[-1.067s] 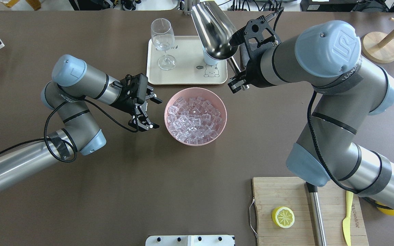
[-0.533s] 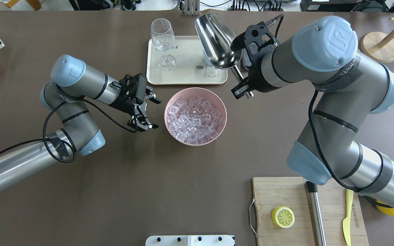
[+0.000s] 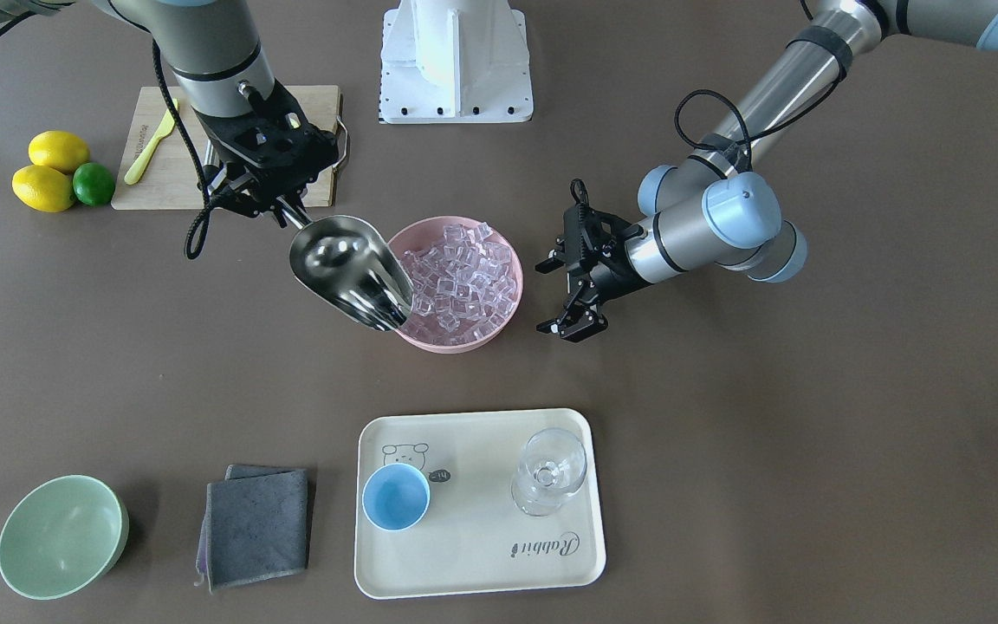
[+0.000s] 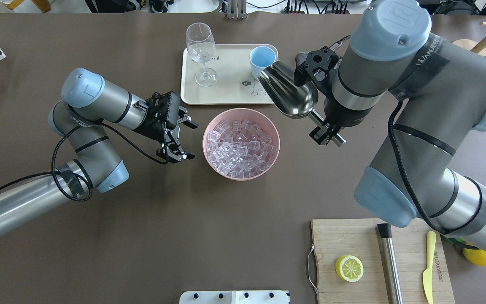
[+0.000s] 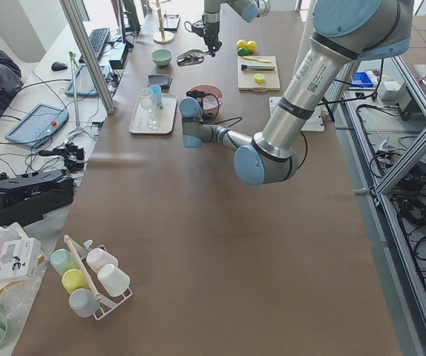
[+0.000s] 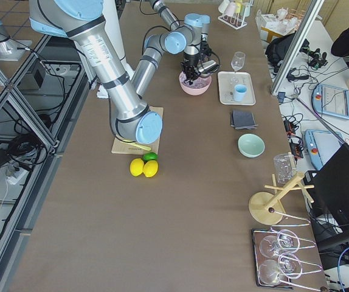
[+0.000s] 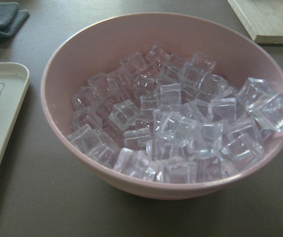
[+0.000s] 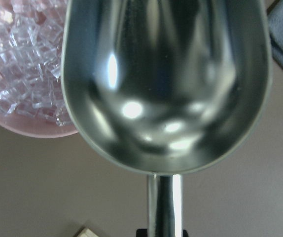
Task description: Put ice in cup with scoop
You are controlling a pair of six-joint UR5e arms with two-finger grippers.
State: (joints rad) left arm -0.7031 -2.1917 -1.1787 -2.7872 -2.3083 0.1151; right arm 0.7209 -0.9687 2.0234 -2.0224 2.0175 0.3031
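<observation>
Hanging empty beside the bowl (image 4: 204,145) of ice (image 4: 239,147), the scoop (image 4: 290,95) is clamped in the right gripper (image 4: 326,134); the left gripper (image 4: 191,141) is spread wide; the cup (image 4: 262,59) is seated on the tray (image 4: 230,95).

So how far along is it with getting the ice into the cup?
Done: the right gripper grips the scoop. In hand: the scoop, empty, hangs near the pink bowl. Left: scooping and pouring, since the ice sits in the bowl and the cup looks empty.

Left arm (image 4: 110,105) low, jaws apart; right arm (image 4: 395,71) raised, jaws clamped.
</observation>
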